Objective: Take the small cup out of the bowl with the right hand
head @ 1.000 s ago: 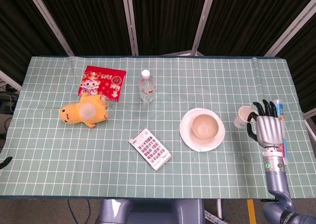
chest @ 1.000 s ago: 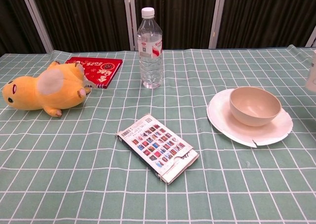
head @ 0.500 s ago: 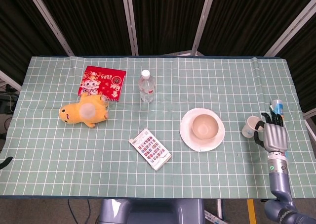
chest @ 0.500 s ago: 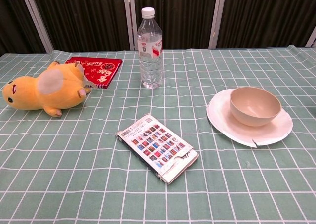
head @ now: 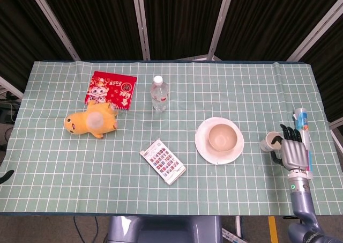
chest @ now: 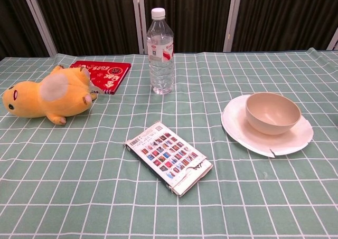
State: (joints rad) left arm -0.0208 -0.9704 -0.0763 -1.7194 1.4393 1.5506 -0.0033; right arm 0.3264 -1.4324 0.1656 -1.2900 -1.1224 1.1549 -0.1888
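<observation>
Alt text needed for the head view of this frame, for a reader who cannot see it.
Seen from above, the right hand is beside the small cup near the right edge of a green checked table, apart from the empty bowl on its white plate. Further left lie a card box, water bottle, yellow plush toy and red booklet.

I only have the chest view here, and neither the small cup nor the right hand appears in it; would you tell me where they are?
Observer: In the head view, the small cup is out of the bowl, to the right of the plate.
Operator: Thank you. Is the right hand on it?
Observer: The right hand is beside the cup with its fingers open.
Operator: Is anything else near that hand?
Observer: A tube lies along the table edge just beyond the hand.
</observation>
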